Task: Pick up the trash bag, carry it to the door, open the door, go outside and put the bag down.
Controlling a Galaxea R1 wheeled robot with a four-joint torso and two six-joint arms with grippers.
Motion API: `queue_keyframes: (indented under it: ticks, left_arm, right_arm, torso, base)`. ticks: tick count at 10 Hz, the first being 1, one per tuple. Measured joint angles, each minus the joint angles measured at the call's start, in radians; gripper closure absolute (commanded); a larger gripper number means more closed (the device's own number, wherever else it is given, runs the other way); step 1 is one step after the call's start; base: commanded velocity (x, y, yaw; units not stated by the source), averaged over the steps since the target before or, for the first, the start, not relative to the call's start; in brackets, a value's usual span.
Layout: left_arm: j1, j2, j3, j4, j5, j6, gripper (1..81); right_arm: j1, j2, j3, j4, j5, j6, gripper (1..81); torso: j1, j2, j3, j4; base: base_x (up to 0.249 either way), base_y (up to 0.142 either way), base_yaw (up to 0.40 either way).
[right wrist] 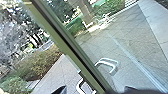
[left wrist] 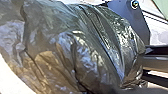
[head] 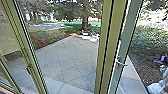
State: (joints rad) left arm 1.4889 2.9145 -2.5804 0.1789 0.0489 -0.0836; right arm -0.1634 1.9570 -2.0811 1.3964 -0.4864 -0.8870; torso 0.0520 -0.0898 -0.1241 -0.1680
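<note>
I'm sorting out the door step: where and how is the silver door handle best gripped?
Probably by the middle of the silver door handle, coming from the robot's side, roughly square to the green frame. In the head view it juts out from that frame; the right wrist view shows a bent bar with a gap inside for closing around.

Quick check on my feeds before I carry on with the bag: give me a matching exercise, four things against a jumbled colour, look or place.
1. Trash bag
2. Tree trunk
3. Door frame
4. Paving

A. Green
B. Grey, crossed by straight lines
C. Dark and shiny
D. Outside, at the far side of the yard

Pairs: 1-C, 2-D, 3-A, 4-B
</note>
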Motion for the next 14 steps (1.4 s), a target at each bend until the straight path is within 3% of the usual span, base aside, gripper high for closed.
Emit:
queue_keyframes:
  ticks: [4,8,14]
  left_arm:
    - [0.000,0.009,0.000,0.000,0.000,0.000,81.1]
    - [0.000,0.009,0.000,0.000,0.003,0.000,81.1]
    - [0.000,0.017,-0.001,0.000,0.004,-0.001,81.1]
  right_arm:
    - [0.099,0.041,-0.153,-0.346,-0.166,0.011,1.0]
    - [0.175,0.060,-0.271,-0.596,-0.248,0.014,1.0]
    - [0.273,0.091,-0.334,-0.961,-0.285,0.014,1.0]
  torso:
    - [0.000,0.000,0.000,0.000]
    - [0.000,0.000,0.000,0.000]
    - [0.000,0.000,0.000,0.000]
  base:
    - [0.000,0.000,0.000]
    - [0.000,0.000,0.000]
    - [0.000,0.000,0.000]
